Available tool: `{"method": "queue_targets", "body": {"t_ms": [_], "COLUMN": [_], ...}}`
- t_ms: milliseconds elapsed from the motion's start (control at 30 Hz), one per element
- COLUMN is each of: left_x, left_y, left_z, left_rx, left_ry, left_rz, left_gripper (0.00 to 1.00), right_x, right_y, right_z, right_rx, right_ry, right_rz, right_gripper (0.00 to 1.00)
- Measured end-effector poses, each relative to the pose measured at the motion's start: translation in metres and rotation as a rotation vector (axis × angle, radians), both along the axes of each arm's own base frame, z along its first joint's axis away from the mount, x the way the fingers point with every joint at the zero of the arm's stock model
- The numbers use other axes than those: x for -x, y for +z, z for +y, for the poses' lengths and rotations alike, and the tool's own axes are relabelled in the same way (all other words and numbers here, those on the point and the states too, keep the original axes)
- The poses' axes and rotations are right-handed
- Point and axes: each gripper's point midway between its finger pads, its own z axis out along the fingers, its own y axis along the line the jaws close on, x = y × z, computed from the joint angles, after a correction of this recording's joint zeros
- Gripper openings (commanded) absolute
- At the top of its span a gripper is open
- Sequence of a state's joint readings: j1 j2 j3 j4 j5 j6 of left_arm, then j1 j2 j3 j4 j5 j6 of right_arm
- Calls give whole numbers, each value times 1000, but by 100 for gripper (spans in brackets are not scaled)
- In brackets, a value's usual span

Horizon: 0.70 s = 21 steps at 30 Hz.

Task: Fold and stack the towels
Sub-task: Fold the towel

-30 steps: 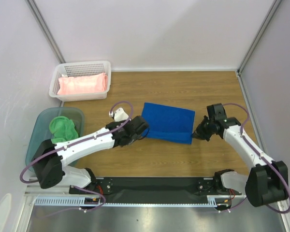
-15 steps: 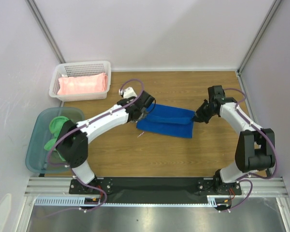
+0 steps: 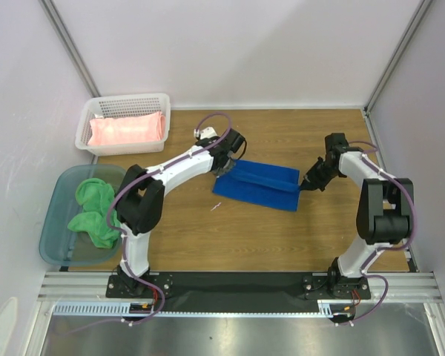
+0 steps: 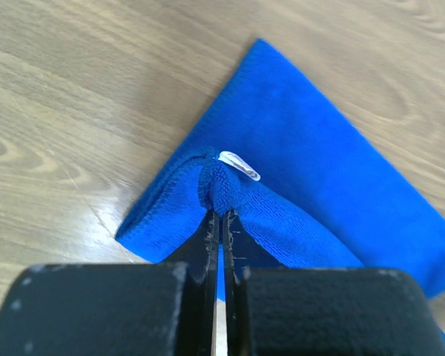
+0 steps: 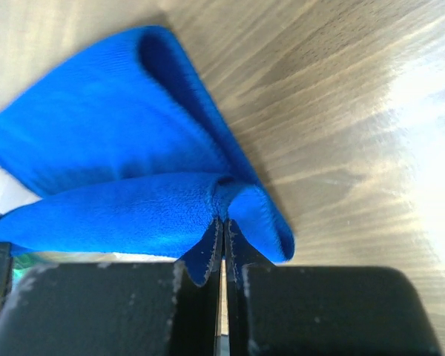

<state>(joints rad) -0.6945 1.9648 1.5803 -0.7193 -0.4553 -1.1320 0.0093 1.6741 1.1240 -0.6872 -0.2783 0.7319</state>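
At the left corner of the blue towel (image 3: pixel 261 186), left claw (image 3: pixel 227 166): shut tight on the cloth. It has moved away from the arm bases since a second ago.
Blue towel: lies in the middle of the wood table (image 3: pixel 282 237), between the two claws. It looks thinner than before, with a fold now riding along its middle.
Right claw (image 3: pixel 305 185): pinched shut on the right end of the towel. It has moved back too, but only a little.
Left wrist view: the left claw (image 4: pixel 221 216) squeezes a small bunch of blue towel (image 4: pixel 319 185). A little white tag (image 4: pixel 239 166) sits just past the tips. The top view is too far off to show it.
Right wrist view: the right claw (image 5: pixel 221 222) holds the blue towel (image 5: pixel 96 148) doubled over, with a round loop open like a tunnel.
Green bin (image 3: pixel 55 222): at the left edge, seen only from the top. A crumpled green towel (image 3: pixel 93 208) lies in it. More of it shows now that the left arm has swung away.
White basket (image 3: pixel 126 99): in the far left corner, with a folded pink towel (image 3: pixel 127 130) inside.
In the way: black fingers (image 4: pixel 208 237) hide the cloth under them.
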Motion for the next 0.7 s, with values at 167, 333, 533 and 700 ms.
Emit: {"method": "queue_targets", "body": {"t_ms": [167, 333, 533, 700], "left_x": [1, 4, 12, 26], "left_y": [-18, -18, -14, 2], "left_z": [10, 14, 20, 31], "left_rx": [-25, -35, -32, -4], "left_ry": [17, 28, 64, 101], "left_rz": [54, 70, 78, 65], "left_gripper": [0, 0, 0, 0], "right_x": [1, -11, -26, -24], "right_y": [-22, -16, -2, 0], "right_z": [4, 4, 5, 7], "right_rx": [-18, -17, -17, -28], "right_ry": [19, 31, 43, 51], "right_rz": [67, 38, -15, -11], "right_gripper": [0, 0, 0, 0]}}
